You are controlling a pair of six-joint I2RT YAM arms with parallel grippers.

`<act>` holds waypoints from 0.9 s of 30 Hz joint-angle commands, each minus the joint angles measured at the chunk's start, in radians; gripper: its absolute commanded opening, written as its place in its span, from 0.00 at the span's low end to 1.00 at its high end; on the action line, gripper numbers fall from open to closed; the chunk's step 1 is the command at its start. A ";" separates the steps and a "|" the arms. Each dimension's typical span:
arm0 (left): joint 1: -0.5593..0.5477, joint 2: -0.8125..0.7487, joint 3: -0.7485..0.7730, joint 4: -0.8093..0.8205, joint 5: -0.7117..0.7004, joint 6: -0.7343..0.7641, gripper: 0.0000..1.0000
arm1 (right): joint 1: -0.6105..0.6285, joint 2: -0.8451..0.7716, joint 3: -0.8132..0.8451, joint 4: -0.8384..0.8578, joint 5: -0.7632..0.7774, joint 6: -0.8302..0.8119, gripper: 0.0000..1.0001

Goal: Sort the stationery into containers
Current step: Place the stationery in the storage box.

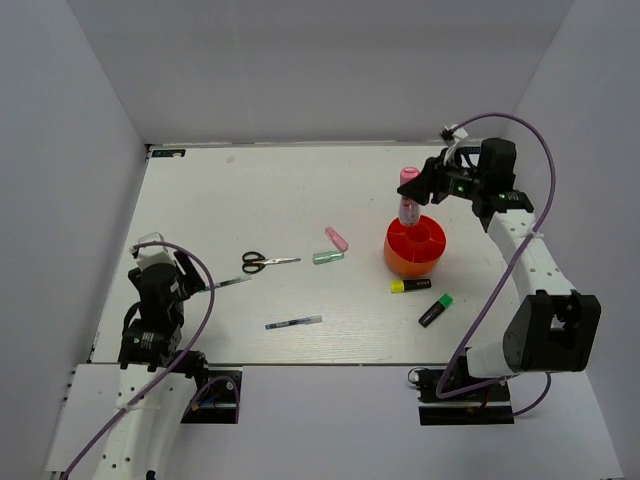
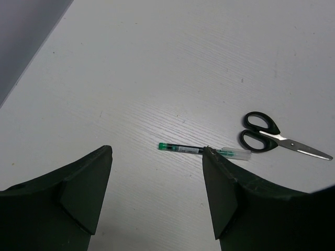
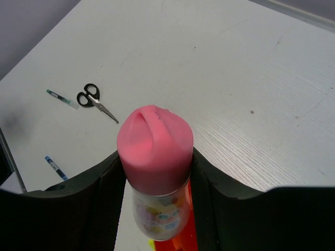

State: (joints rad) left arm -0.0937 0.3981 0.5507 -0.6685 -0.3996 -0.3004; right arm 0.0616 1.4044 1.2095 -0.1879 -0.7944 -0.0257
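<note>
The stationery lay almost wholly unsorted on the white, faintly grained table (image 1: 200, 200). Only the fat pink tube (image 3: 154, 149) was being dealt with: the right gripper (image 1: 417, 187) had it clamped between its fingers, upright, with its cap above the jaws and its body below. Its lower end was at the rim of the orange-red cup (image 1: 418, 250), though whether it rested inside could not be told. The cup's divided compartments looked otherwise empty, so the task seemed barely begun. The left gripper (image 2: 157, 152) hung with jaws spread wide, grasping nothing. A thin green-tipped pen (image 2: 183, 149) lay just ahead of its fingertips, one end hidden behind a finger, and the black-handled scissors (image 2: 264, 133) lay closed a little beyond. Also left to sort were a pink marker (image 1: 337, 239) and a pale green marker (image 1: 328, 257) between the two grippers. A yellow marker (image 1: 410, 285) and a green-black marker (image 1: 435, 309) lay on the far side of the cup from the right gripper, and there was a second thin pen (image 1: 293, 322) with a blue end. The tube had a smooth, rounded pink cap, creased on top, over a clear printed body. The cup was round, glossy plastic, the markers short and stubby, the pens slim and clear-barrelled. The scissors had steel blades and looped plastic handles.
</note>
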 commanded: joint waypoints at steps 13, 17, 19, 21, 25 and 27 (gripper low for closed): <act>0.000 0.051 0.002 0.010 0.031 0.009 0.80 | -0.161 -0.124 -0.277 0.446 -0.189 0.044 0.00; 0.000 0.056 0.000 0.010 0.038 0.010 0.80 | -0.186 -0.114 -0.323 0.502 -0.190 0.061 0.00; 0.000 0.056 0.002 0.014 0.039 0.012 0.80 | -0.195 -0.107 -0.333 0.524 -0.186 0.072 0.00; 0.002 0.058 0.002 0.013 0.036 0.014 0.80 | -0.200 -0.096 -0.338 0.551 -0.181 0.090 0.00; 0.002 0.058 0.002 0.009 0.039 0.012 0.80 | -0.204 -0.068 -0.343 0.587 -0.175 0.107 0.00; 0.002 0.061 0.002 0.013 0.039 0.010 0.80 | -0.206 -0.055 -0.349 0.599 -0.172 0.110 0.00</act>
State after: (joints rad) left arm -0.0937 0.4522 0.5507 -0.6655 -0.3725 -0.2962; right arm -0.1379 1.3396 0.8677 0.3073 -0.9550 0.0650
